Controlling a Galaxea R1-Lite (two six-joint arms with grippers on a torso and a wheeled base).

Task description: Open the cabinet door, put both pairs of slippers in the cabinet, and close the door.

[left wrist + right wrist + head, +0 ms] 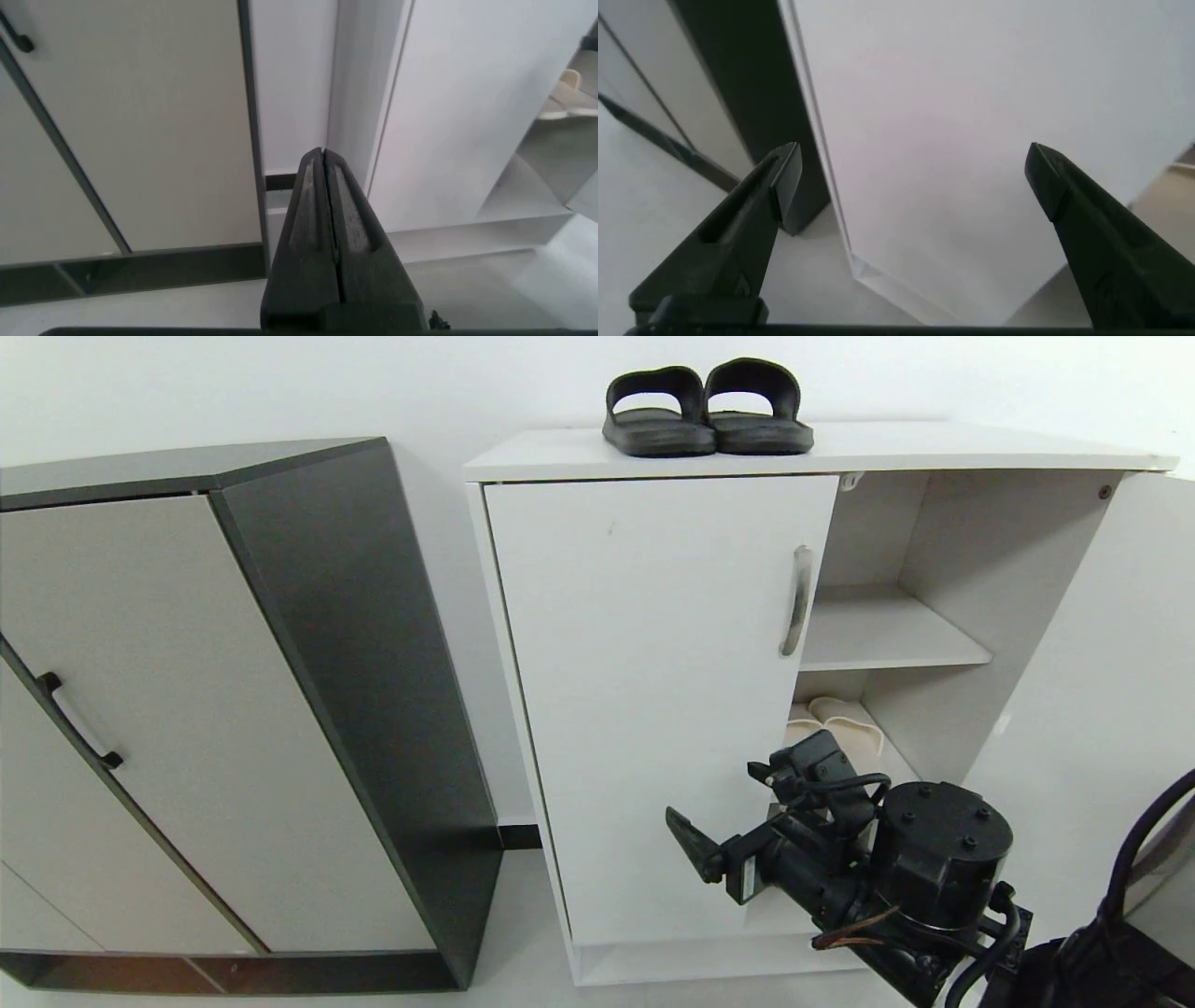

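While the right gripper (913,161) is hovering, fingers spread wide, before the closed left door (644,709) of the white cabinet (934,443), the left gripper (323,168) is hanging pinched shut (empty). Black slippers (707,406) are sitting on the cabinet top toward its left end; beige slippers (845,719) are lying inside, on a middle shelf. A dark cabinet (355,663) is standing alongside.

pale slippers (850,721) partly hidden behind closed door (653,709), perhaps one pair
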